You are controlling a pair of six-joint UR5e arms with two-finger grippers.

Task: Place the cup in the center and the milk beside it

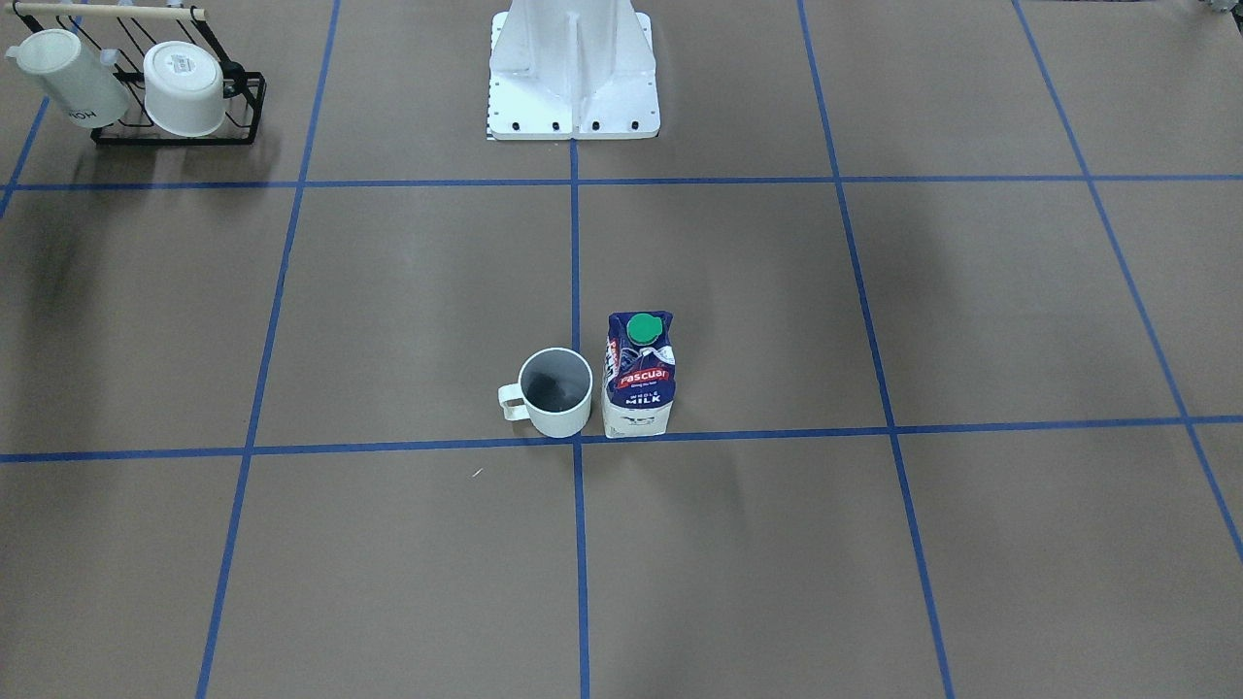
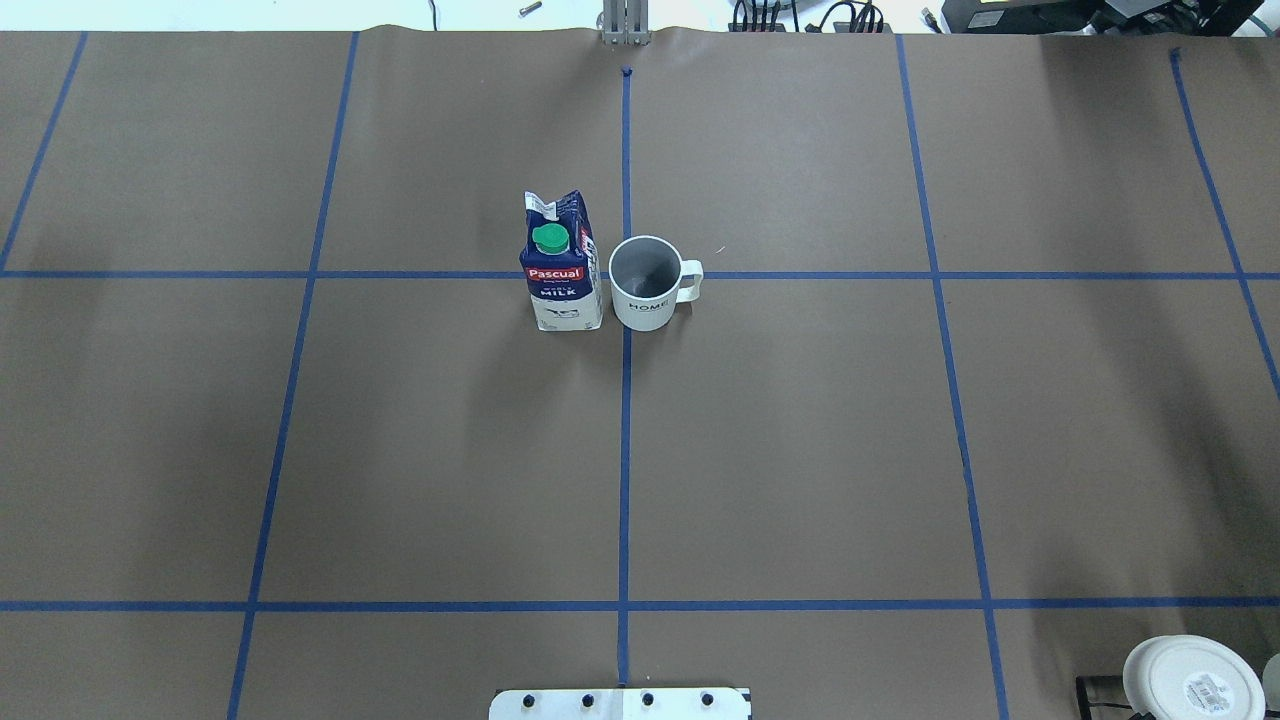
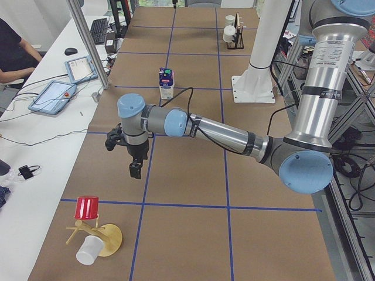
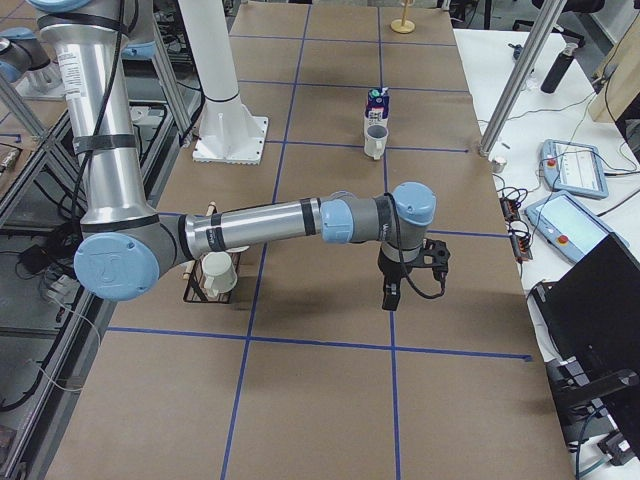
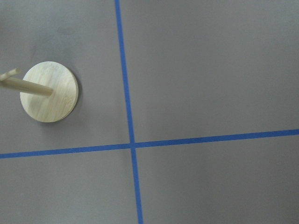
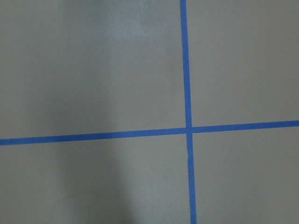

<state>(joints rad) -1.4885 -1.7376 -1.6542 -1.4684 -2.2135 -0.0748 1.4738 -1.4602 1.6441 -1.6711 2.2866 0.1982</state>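
The white cup (image 1: 555, 393) stands upright at the center crossing of blue tape (image 1: 579, 439), its handle away from the milk. It also shows in the overhead view (image 2: 645, 285) and the right view (image 4: 375, 142). The milk (image 1: 639, 374) stands upright right beside it, green cap up, and also shows in the overhead view (image 2: 562, 262) and the left view (image 3: 167, 84). My left gripper (image 3: 136, 170) hangs over bare paper far from both. My right gripper (image 4: 390, 297) does the same at the other end. Both show only in side views, so I cannot tell whether they are open or shut.
A black wire rack (image 1: 180, 107) with two cream mugs stands near the robot's right. A wooden mug tree (image 3: 96, 234) with a red cup (image 3: 88, 208) and a white cup (image 3: 88, 250) stands at the left end; its base (image 5: 49, 92) shows under the left wrist. The white robot base (image 1: 573, 78) is at the table's back.
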